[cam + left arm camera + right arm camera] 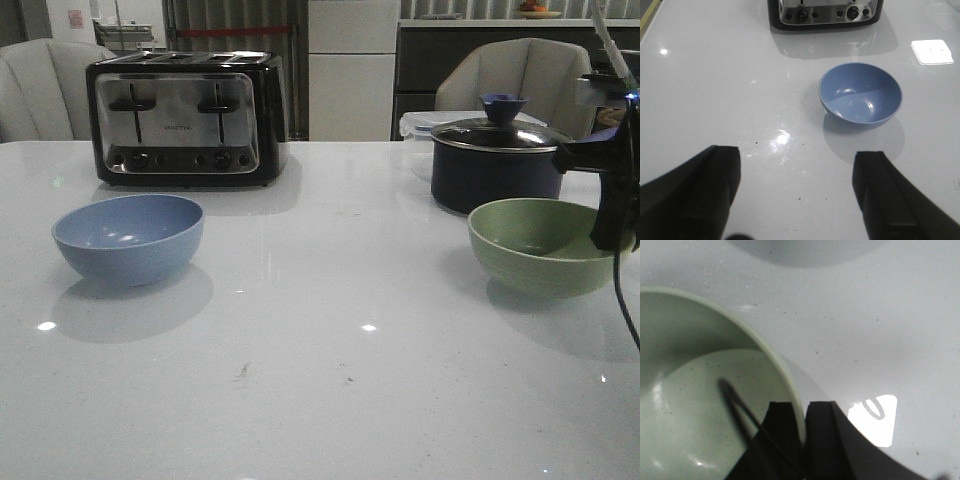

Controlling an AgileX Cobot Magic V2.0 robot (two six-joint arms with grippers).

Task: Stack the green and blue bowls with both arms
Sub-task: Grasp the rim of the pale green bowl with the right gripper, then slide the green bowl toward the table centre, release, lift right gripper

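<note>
The dusty blue bowl (pixel 128 237) sits upright on the white table at the left; it also shows in the left wrist view (pixel 860 97). My left gripper (pixel 797 165) is open and empty above bare table, short of the blue bowl. The sage green bowl (pixel 540 243) sits at the right, in front of the saucepan. My right gripper (pixel 803 410) is shut on the green bowl's rim (pixel 785 375), one finger inside, one outside. In the front view the right gripper (pixel 610 235) stands at the bowl's right edge.
A black and chrome toaster (pixel 187 118) stands at the back left, behind the blue bowl. A dark lidded saucepan (pixel 497 160) stands right behind the green bowl. A black cable (pixel 625 300) hangs from the right arm. Chairs stand behind the table.
</note>
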